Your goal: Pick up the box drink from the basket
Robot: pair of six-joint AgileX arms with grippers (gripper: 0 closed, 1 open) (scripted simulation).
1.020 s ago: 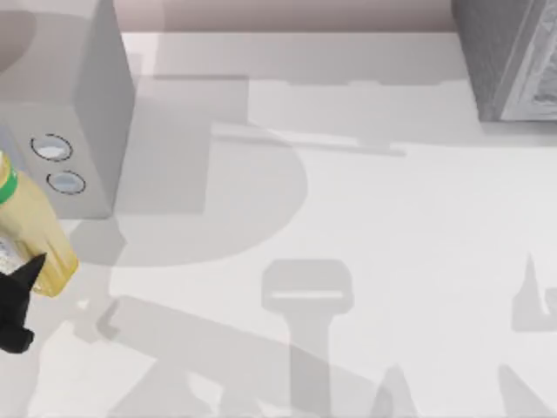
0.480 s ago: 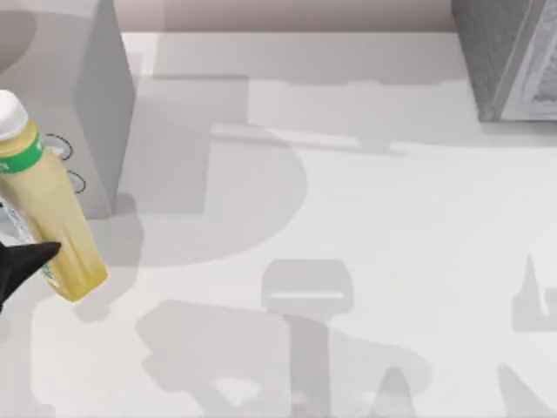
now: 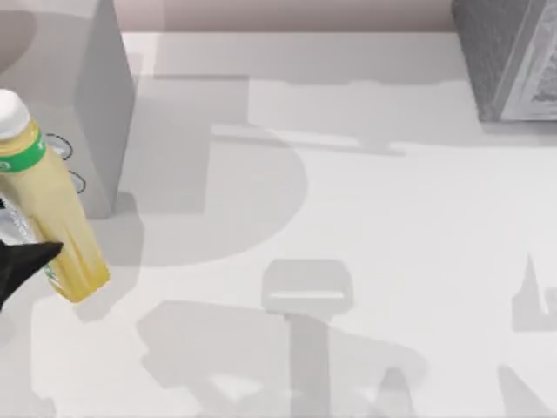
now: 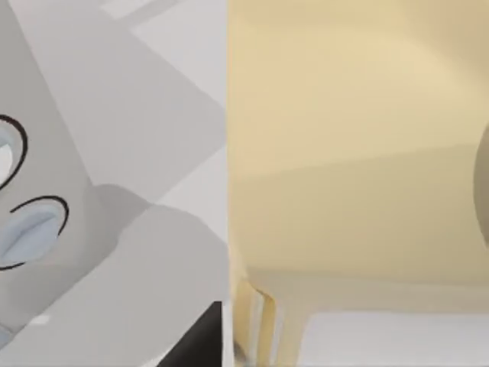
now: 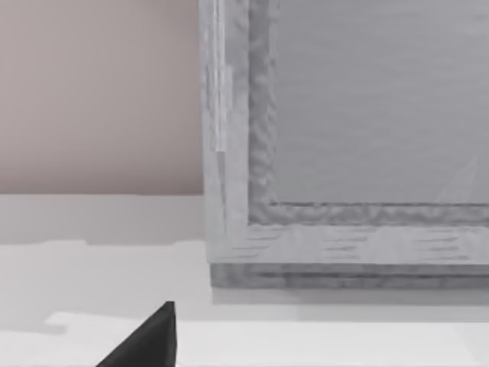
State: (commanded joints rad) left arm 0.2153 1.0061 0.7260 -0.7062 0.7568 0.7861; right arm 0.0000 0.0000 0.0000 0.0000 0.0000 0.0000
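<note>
L gripper (image 3: 22, 261) clamped on lower body of box drink (image 3: 48, 205); bottle tilts up and away from the fingers, cap end farthest, base just past the dark fingertip (image 3: 39, 255). Bottle is lifted, w/ its shadow on the table (image 3: 348, 218) below. Grey box (image 3: 87, 96) sits close beyond the cap.

Risks, my read:
- grip low on smooth plastic, so top-heavy bottle may pivot or slip
- any swing toward grey box could knock the cap end

R gripper (image 5: 145, 340) parked near grey cabinet (image 5: 344, 138); can't tell its finger state.

One box drink (image 3: 48, 205) with one white cap (image 3: 10, 111). One grey box (image 3: 83, 96) at the left bearing two round marks (image 3: 59, 146). One textured grey block (image 3: 509, 57) at the right. One surface (image 3: 392, 226). One black claw (image 3: 22, 266).
</note>
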